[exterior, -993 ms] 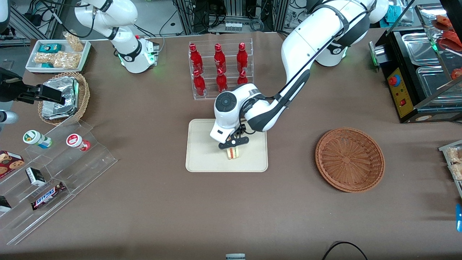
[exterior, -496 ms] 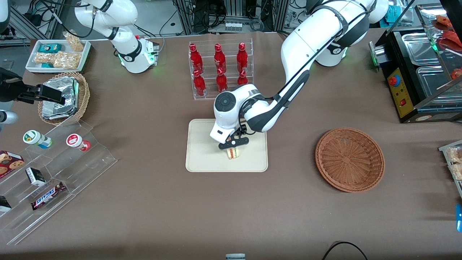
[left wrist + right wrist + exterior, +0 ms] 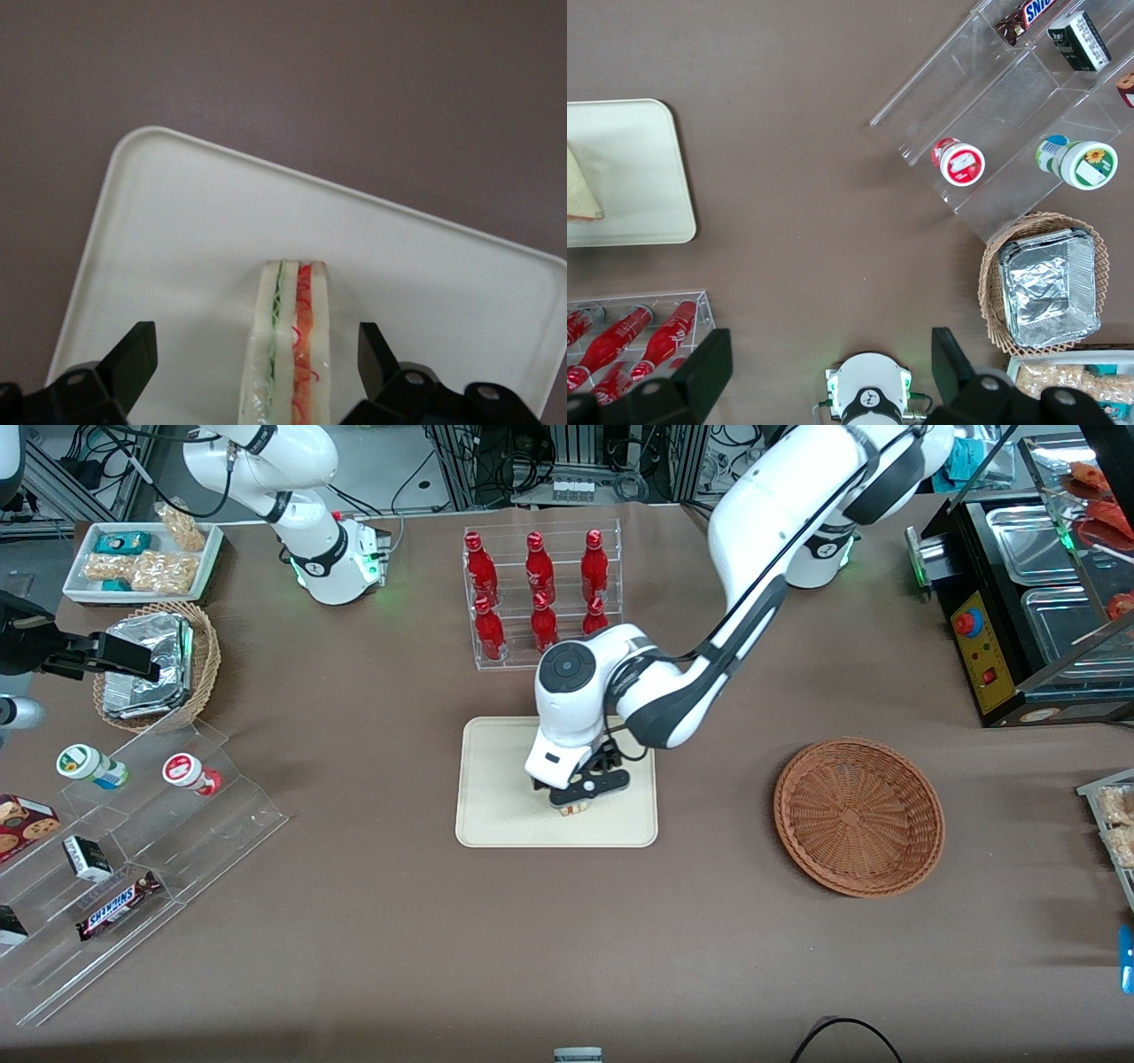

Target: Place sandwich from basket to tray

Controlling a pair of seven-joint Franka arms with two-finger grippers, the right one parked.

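In the front view the gripper (image 3: 580,802) covers most of the sandwich (image 3: 577,809), so only a small edge shows. In the left wrist view the sandwich (image 3: 290,350) and the tray (image 3: 168,230) are cut off by the picture's edge.

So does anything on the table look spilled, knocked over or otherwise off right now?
Nothing stands out. The sandwich stands on edge on the tray, intact, between the open end effector fingers. The basket sits upright and holds nothing.
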